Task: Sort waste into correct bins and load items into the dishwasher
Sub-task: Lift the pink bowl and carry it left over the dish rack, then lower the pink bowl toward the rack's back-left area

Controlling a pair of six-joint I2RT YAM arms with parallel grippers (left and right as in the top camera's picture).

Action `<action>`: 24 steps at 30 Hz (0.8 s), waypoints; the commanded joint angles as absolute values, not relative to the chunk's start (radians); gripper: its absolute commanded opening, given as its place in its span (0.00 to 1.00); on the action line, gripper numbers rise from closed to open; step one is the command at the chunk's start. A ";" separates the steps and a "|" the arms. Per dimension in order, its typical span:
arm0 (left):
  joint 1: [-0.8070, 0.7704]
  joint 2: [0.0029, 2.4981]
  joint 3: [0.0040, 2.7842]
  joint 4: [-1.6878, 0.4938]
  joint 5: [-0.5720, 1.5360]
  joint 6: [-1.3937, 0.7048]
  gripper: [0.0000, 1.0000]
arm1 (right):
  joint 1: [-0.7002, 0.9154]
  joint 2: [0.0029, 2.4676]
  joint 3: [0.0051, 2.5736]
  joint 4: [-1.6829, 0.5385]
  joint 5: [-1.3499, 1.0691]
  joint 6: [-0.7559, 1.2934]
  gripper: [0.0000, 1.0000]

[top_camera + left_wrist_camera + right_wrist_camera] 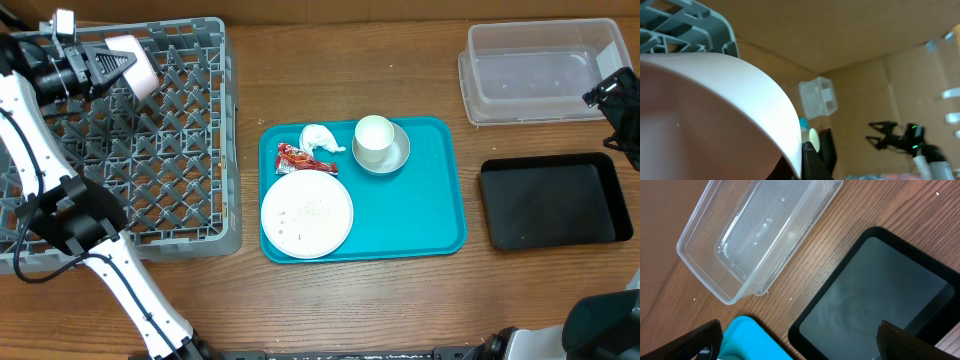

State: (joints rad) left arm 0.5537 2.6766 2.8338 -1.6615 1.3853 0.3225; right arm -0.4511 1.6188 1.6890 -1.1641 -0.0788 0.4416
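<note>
Left gripper (125, 68) at 10 o'clock, above grey rack (180, 170). Fingers pinched tight on pale bowl (145, 72).
Right gripper (797, 330) at 2 o'clock. Fingers spread wide, holding nothing. Clear tub (540, 70) and black tray (555, 200) under it.
Teal tray (430, 200) in middle: big plate (340, 235) with crumbs (318, 207), red wrapper (295, 156), tissue (320, 138), cup (372, 140) on small plate (403, 150).

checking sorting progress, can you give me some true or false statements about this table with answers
The red wrapper lies on the teal tray. True.
The clear tub holds the tissue. False: the tissue is on the teal tray, the tub empty.
The left gripper holds a bowl over the dish rack. True.
The black tray has crumbs in it. False: the crumbs sit on the large plate.
</note>
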 commanded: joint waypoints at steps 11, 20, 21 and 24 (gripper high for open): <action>0.602 2.832 2.834 -1.676 1.573 0.327 0.10 | -0.452 1.617 1.702 -1.161 -0.079 0.445 1.00; 0.665 2.831 2.836 -1.679 1.380 0.200 0.59 | -0.452 1.617 1.702 -1.161 -0.079 0.445 1.00; 0.678 2.831 2.841 -1.690 1.360 0.194 0.59 | -0.452 1.617 1.702 -1.161 -0.079 0.445 1.00; 0.711 2.818 2.846 -1.690 1.357 0.175 0.58 | -0.452 1.617 1.702 -1.161 -0.079 0.445 1.00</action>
State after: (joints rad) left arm 0.6643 2.8094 2.8330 -1.6871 1.4162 0.2298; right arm -0.4511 1.6188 1.6890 -1.1637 -0.0788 0.4416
